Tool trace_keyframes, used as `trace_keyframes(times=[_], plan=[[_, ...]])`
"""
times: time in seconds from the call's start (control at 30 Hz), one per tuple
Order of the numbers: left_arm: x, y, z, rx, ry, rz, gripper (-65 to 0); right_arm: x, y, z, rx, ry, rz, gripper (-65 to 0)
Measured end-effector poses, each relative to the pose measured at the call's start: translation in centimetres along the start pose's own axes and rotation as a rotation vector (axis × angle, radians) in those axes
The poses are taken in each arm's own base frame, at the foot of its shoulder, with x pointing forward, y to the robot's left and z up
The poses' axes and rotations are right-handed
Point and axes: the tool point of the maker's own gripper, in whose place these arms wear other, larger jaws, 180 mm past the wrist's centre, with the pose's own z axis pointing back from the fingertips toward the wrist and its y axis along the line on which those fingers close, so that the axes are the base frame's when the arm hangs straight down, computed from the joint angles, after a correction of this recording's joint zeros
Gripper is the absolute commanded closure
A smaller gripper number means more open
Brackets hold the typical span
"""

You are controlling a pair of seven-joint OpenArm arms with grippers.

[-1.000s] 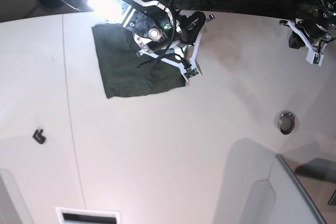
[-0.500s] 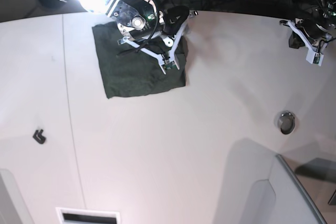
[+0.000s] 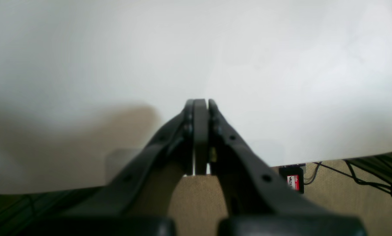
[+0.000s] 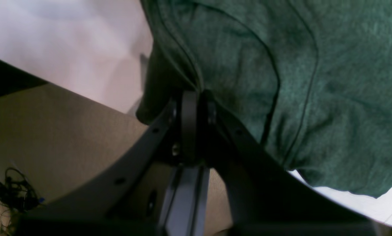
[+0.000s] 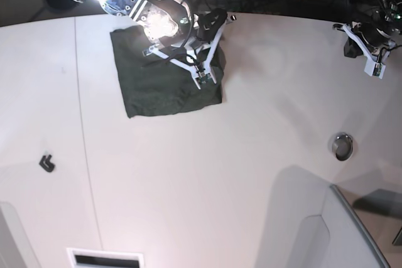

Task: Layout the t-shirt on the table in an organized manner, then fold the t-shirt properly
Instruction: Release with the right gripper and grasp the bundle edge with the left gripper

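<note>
Base view is showing the t-shirt (image 5: 166,80), folded into a dark green rectangle, lying flat at the far side of the bench (image 5: 207,174), with the right gripper (image 5: 204,80) positioned over the rectangle's far right portion. Right wrist view is showing that gripper's fingers (image 4: 189,111) clenched together against a fold of the cloth at the bench edge; whether cloth is pinched between them cannot be told. Left gripper (image 3: 199,108) is hovering over bare bench with its fingers clenched on nothing.

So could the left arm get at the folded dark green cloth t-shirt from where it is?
Probably, but not directly: the left pincer sits far across the white table from the t-shirt, nothing between.
</note>
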Motion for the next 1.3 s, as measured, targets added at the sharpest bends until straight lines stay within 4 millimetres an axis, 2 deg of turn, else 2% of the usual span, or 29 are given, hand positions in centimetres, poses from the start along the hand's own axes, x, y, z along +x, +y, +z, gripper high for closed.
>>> trace_keyframes(times=[0.13, 0.3, 0.37, 0.47, 0.53, 0.6, 0.67, 0.73, 0.8, 0.83, 0.87, 0.93, 1.0, 1.03, 1.1, 1.3], plan=[[-0.1, -2.2, -0.9, -0.056, 0.011, -0.021, 0.0, 0.8, 2.3, -0.6, 0.043, -0.001, 0.048, -1.7], [0.0, -3.2, -1.4, -0.076, 0.007, -0.017, 0.0, 0.7, 2.2, -1.3, 0.030, 0.022, 0.061, -2.6], [0.5, -4.2, -1.9, -0.092, -0.011, -0.002, 0.0, 0.9, 2.3, -1.3, 0.033, 0.018, 0.060, -10.5], [1.2, -4.9, -2.2, -0.105, -0.035, 0.013, 0.0, 0.9, 2.9, -1.1, 0.045, 0.027, 0.058, -31.2], [1.3, -5.3, -2.4, -0.110, -0.038, 0.020, 0.0, 0.5, 3.2, -0.6, 0.057, 0.054, 0.060, -41.9], [1.3, -6.1, -2.7, -0.124, -0.009, -0.010, 0.0, 1.1, 4.0, 0.8, 0.095, 0.013, 0.063, -43.1], [2.5, -7.5, -2.9, -0.151, -0.001, -0.051, 0.0, 2.4, 4.4, 3.3, 0.155, -0.064, 0.046, -43.1], [4.1, -8.6, -2.7, -0.169, -0.019, -0.094, 0.0, 4.9, 2.8, 5.6, 0.161, -0.183, -0.013, -43.1], [5.5, -9.6, -2.5, -0.180, -0.053, -0.093, -14.2, 7.3, -1.5, 6.9, 0.086, -0.306, -0.121, -43.1], [6.2, -10.4, -2.3, -0.205, -0.075, -0.073, -22.4, 7.9, -3.9, 7.0, 0.038, -0.341, -0.184, -43.1], [6.6, -11.2, -2.1, -0.238, -0.091, -0.052, -30.6, 7.9, -6.5, 7.0, -0.014, -0.360, -0.246, -43.1], [7.6, -12.8, -1.6, -0.325, -0.140, 0.019, -46.6, 6.4, -10.5, 6.8, -0.099, -0.355, -0.345, -43.1], [8.6, -14.8, -1.3, -0.429, -0.183, 0.067, -55.3, 5.0, -12.7, 6.7, -0.143, -0.334, -0.390, -43.1], [9.1, -16.1, -1.0, -0.498, -0.204, 0.084, -57.4, 4.7, -13.5, 6.8, -0.162, -0.337, -0.401, -43.1], [9.7, -18.7, -1.0, -0.610, -0.215, 0.122, -57.1, 4.5, -14.7, 7.1, -0.184, -0.351, -0.418, -43.1], [10.3, -23.2, -2.8, -0.740, -0.183, 0.166, -57.1, 2.8, -18.2, 7.8, -0.279, -0.396, -0.468, -43.2]])
